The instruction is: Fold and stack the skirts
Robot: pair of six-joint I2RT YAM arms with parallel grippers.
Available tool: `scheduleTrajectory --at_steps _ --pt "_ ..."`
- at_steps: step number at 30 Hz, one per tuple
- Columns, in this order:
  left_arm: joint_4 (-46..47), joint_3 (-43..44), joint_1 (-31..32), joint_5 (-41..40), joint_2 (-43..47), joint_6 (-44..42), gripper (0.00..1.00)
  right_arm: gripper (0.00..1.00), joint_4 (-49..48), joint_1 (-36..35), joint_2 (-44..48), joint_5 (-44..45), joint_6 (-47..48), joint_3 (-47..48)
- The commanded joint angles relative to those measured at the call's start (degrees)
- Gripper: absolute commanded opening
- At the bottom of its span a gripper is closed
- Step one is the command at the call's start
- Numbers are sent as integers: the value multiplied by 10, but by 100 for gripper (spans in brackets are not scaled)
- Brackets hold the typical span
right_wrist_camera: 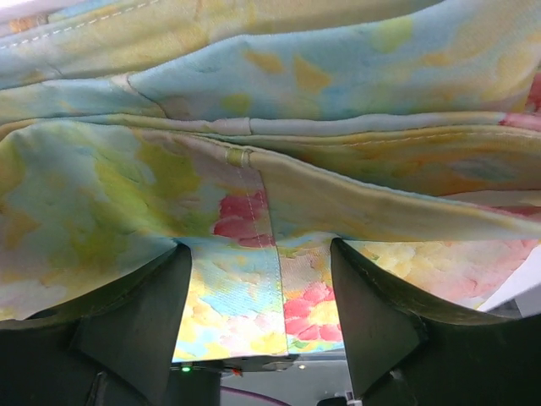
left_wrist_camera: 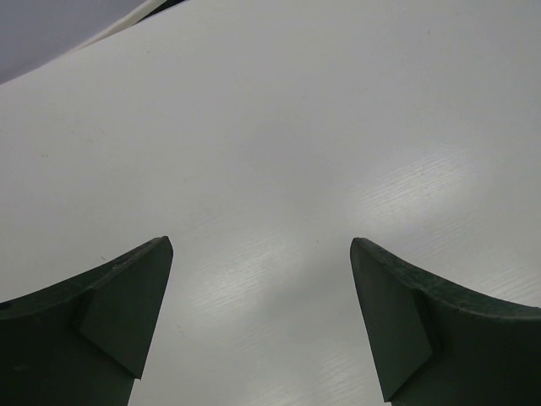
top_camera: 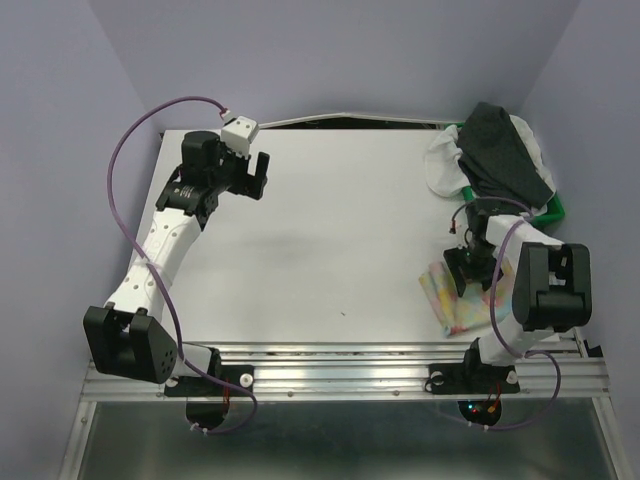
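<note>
The pastel yellow floral skirt (top_camera: 458,303) lies crumpled on the table at the right, near the front edge. My right gripper (top_camera: 470,270) points down onto it. In the right wrist view the floral skirt (right_wrist_camera: 338,76) fills the frame and lies under both fingertips; my right gripper (right_wrist_camera: 260,288) has its jaws wide apart, with a flat seamed panel lying between them. The dark charcoal skirt (top_camera: 505,150) lies on the white crinkly skirt (top_camera: 440,168) at the back right. My left gripper (top_camera: 258,176) hovers open at the back left, with only bare table between its fingers (left_wrist_camera: 262,288).
A green tray (top_camera: 557,210) peeks out under the pile of two skirts at the right wall. Purple walls close in the table on the left, back and right. The white table (top_camera: 320,250) stretches between the two arms.
</note>
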State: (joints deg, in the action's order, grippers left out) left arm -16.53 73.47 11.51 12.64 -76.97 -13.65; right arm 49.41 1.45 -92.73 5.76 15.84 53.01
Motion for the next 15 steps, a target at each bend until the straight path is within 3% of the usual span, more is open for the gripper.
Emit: scheduleTrajectory --at_steps 1,6,15 --pt "35 -15 -3 11 30 -3 99 72 -53 60 -17 65 45 -9" --pt "34 -17 -4 13 31 -1 99 72 -99 124 -48 82 70 29" --pt "33 -25 -7 10 39 -1 99 74 -150 173 -110 81 107 97"
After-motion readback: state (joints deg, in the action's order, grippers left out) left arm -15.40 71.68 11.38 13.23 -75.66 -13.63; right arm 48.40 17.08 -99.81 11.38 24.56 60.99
